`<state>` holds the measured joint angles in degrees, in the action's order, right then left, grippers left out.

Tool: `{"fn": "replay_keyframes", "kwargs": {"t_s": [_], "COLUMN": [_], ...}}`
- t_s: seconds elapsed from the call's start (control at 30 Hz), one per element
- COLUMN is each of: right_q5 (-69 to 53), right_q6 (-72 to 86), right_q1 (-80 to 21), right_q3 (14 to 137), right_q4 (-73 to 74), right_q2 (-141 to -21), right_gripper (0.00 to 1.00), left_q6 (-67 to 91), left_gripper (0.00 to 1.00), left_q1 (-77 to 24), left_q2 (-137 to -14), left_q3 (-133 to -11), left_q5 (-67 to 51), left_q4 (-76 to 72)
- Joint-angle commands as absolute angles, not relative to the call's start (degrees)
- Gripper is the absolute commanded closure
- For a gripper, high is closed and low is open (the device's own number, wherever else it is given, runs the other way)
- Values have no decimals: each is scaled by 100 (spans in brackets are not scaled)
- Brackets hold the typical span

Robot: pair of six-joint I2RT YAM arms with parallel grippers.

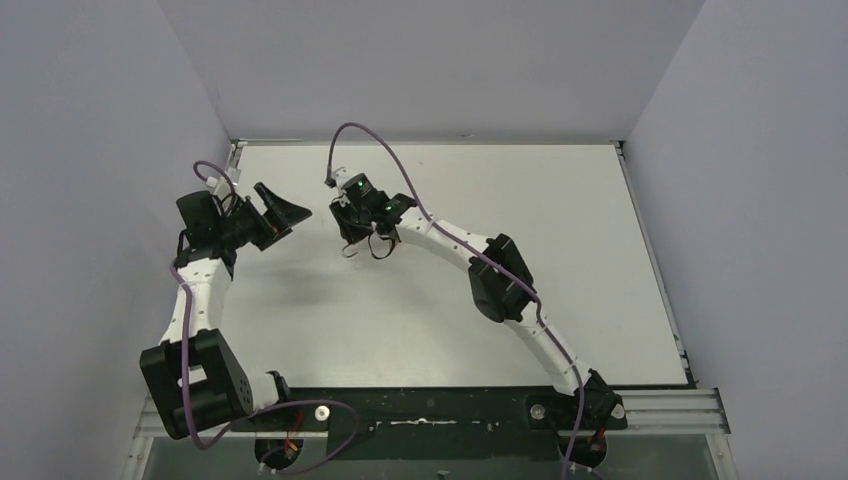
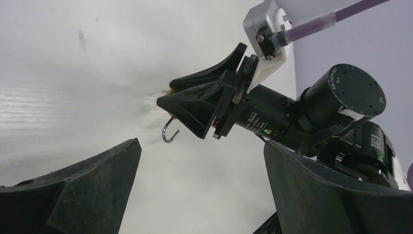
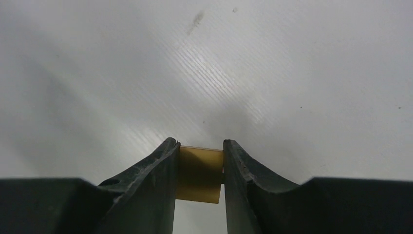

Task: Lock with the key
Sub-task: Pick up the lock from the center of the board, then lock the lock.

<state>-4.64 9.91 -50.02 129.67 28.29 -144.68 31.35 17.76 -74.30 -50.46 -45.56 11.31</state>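
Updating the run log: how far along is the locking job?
Done: the right gripper is shut on the brass padlock. In hand: it holds the lock with the shackle hanging open as a hook. Left: the left gripper stands open and empty, and no key shows in any view, so fetching the key and locking remain.

right hand [image 3: 199,146] clamping yellow padlock [image 3: 198,176], white table [image 3: 253,73]

left arm [image 1: 190,300] bent, jaws wide apart | right arm [image 1: 505,282] extended, jaws clamped
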Motion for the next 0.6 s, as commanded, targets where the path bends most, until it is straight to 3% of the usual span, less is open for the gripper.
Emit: {"fn": "replay_keyframes", "kwargs": {"t_s": [0.0,0.27,0.43,0.57], "right_q5": [-919,-1258,-1265,-1197], "right_q6": [1509,1917,1890,1793], "right_q1": [-4854,-4541,-4363,-4354], "right_q3": [12924,12204,11437,11122], "right_q4": [2232,2155,2033,2047], "right_q2": [-13208,-12130,-11290,-10923], "right_gripper": [100,100,100,100], "left_q6": [3466,3778,3306,2879], "left_gripper": [3,8,9,14], "left_q1": [1723,1316,440,-46], "left_q2": [-6845,-6213,-6416,-6642], "left_q3": [-4891,-4416,-4865,-5325], "left_q5": [-5349,-5910,-6134,-5608], "left_q4": [-670,-2385,-1790,-975]}}
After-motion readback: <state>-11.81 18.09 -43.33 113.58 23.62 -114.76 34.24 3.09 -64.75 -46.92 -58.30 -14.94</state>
